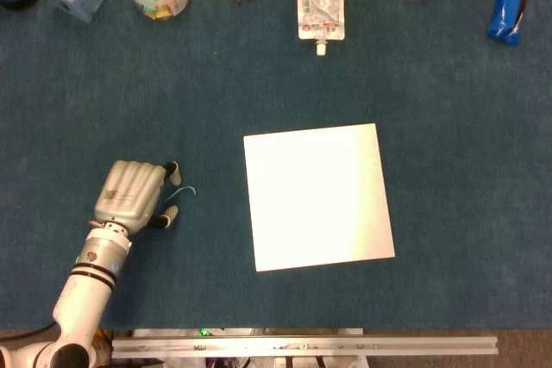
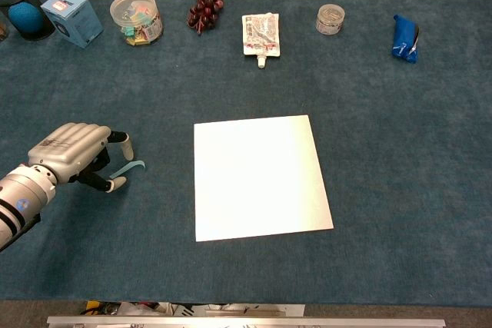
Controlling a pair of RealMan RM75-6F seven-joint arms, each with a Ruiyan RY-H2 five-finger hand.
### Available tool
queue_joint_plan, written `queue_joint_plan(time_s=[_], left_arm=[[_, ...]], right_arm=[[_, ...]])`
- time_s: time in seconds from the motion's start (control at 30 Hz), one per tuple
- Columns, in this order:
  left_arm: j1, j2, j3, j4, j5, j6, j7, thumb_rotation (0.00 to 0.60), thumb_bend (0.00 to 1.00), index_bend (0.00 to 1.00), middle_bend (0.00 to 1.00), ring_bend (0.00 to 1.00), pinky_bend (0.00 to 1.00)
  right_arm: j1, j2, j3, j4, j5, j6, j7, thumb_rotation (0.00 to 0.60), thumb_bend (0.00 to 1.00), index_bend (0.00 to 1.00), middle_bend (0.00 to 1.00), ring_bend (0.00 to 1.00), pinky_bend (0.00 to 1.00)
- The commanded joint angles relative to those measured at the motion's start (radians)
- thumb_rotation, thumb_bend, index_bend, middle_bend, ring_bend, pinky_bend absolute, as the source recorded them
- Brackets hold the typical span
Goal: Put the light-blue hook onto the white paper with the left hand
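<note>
A dark teal carpet-like cloth (image 2: 400,190) covers the table, with woven tan panels behind its far edge. Nearest on the left, the silver left hand (image 2: 73,155) (image 1: 134,194) sits low over the cloth, palm down, fingers curled forward and apart, the thumb tip and a fingertip flanking one end of the light-blue hook (image 2: 129,168) (image 1: 182,190). Whether they actually touch it cannot be told; nothing is lifted. The hook is a thin, pale blue plastic strip with a curved end, lying flat on the cloth, well left of the square sheet of white paper (image 2: 257,176) (image 1: 317,196), which lies flat mid-table. Along the far edge stand a black mesh cup holding a blue ball (image 2: 23,13), a light-blue box (image 2: 71,17), a clear tub of coloured clips (image 2: 136,17), dark red grapes (image 2: 203,5), a clear fluid pouch (image 2: 260,34), a small clear jar (image 2: 330,18) and a blue packet (image 2: 404,38).
</note>
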State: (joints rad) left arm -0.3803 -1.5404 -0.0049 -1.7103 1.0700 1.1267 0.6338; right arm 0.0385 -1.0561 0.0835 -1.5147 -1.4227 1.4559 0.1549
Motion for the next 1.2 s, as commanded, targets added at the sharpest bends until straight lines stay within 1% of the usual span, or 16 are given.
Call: queue_joint_plan(time_s=[0.03,0.3,0.57,1.2], left_arm=[[-0.003,-0.006,-0.001,0.005,-0.008,0.007,0.008,0.537,0.27,0.39,0.97,1.00,1.00],[-0.009,-0.019,0.006,0.016,-0.027,0.014,0.017,0.597,0.27,0.40,0.97,1.00,1.00],[-0.014,-0.029,0.008,0.027,-0.031,0.018,0.007,0.600,0.27,0.41,0.97,1.00,1.00],[-0.020,-0.042,0.008,0.051,-0.018,0.016,-0.040,0.600,0.27,0.48,0.97,1.00,1.00]], right_arm=[[-0.001,-0.001,0.000,0.003,0.000,-0.001,0.003,0.600,0.35,0.23,0.37,0.29,0.30],[-0.004,-0.002,0.000,0.009,0.001,-0.002,0.011,0.600,0.35,0.23,0.37,0.29,0.30],[-0.005,-0.002,0.000,0.009,0.001,-0.002,0.010,0.600,0.35,0.23,0.37,0.29,0.30],[-0.010,0.005,0.000,-0.008,0.003,0.000,-0.005,0.600,0.35,0.23,0.37,0.29,0.30]])
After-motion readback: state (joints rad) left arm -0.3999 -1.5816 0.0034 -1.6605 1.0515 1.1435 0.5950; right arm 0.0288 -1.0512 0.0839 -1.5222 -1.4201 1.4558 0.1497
